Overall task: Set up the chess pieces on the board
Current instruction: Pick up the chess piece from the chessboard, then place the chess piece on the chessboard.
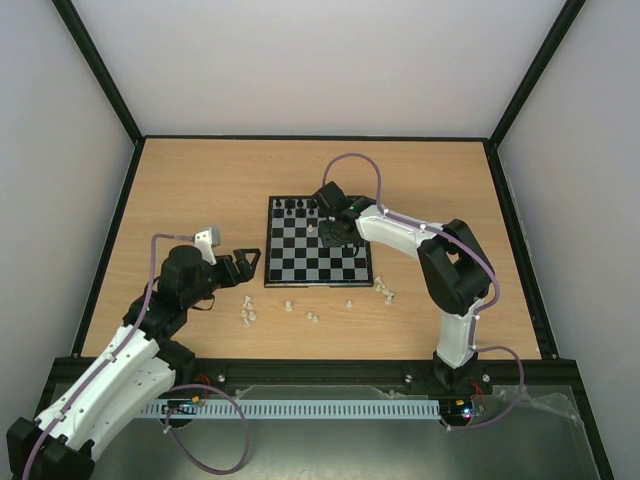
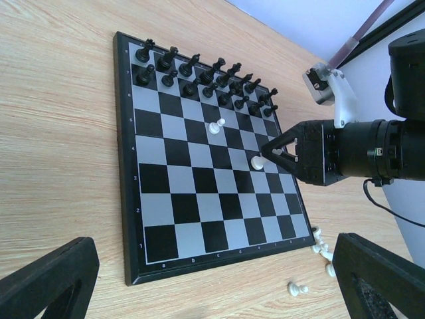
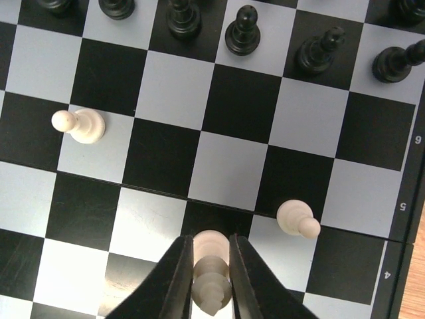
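Observation:
The board [image 1: 300,283] lies mid-table, with black figures along its far rows. My right gripper [image 1: 335,232] reaches down over its far right part. In the right wrist view the right gripper [image 3: 210,240] is shut on a cream chess piece [image 3: 211,286], which stands on a dark square. Two more cream pieces stand nearby on the board [image 3: 242,103], one at the left [image 3: 83,124] and one at the right [image 3: 295,218]. My left gripper [image 1: 245,265] hovers open just left of the board, holding nothing. In its own view the left gripper [image 2: 216,247] looks across the board [image 2: 121,199] at the right gripper [image 2: 271,156].
Several loose cream pieces lie on the wood in front of the board: a pair [image 1: 247,315], singles [image 1: 288,305] [image 1: 313,317] [image 1: 349,303], and a cluster off the near right corner [image 1: 384,290] [image 2: 322,246]. Black figures [image 2: 199,73] fill the far two rows.

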You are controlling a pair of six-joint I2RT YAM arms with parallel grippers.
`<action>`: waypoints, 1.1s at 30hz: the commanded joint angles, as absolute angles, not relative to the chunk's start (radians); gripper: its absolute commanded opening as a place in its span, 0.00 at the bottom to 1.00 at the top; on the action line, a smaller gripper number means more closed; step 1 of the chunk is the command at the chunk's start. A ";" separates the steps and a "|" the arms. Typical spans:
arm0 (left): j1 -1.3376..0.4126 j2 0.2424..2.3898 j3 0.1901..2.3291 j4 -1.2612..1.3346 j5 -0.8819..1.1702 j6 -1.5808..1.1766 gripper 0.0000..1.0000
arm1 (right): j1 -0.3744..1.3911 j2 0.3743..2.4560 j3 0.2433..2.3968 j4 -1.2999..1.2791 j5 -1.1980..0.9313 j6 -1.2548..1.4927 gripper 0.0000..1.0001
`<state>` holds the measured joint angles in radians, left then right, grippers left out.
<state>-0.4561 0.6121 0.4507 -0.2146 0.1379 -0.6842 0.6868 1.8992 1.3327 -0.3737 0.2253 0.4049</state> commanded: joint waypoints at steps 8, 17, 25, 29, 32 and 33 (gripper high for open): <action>-0.461 0.580 0.432 -0.217 0.140 -0.693 1.00 | 0.770 1.797 1.329 -0.506 0.268 0.400 0.11; -0.461 0.570 0.443 -0.238 0.136 -0.689 1.00 | 0.877 1.697 1.208 -0.527 0.259 0.451 0.11; -0.461 0.568 0.443 -0.244 0.124 -0.693 0.99 | 0.932 1.709 1.179 -0.526 0.267 0.474 0.11; -0.461 0.567 0.443 -0.247 0.122 -0.695 0.99 | 0.933 1.737 1.179 -0.528 0.279 0.476 0.11; -0.462 0.567 0.442 -0.246 0.120 -0.695 0.99 | 0.933 1.754 1.177 -0.523 0.281 0.473 0.11; -0.462 0.568 0.442 -0.245 0.120 -0.696 1.00 | 0.933 1.760 1.176 -0.519 0.284 0.472 0.11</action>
<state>-0.4561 0.5755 0.4431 -0.2268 0.1287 -0.6884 0.9291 1.7256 1.1889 -0.4736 0.2584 0.4606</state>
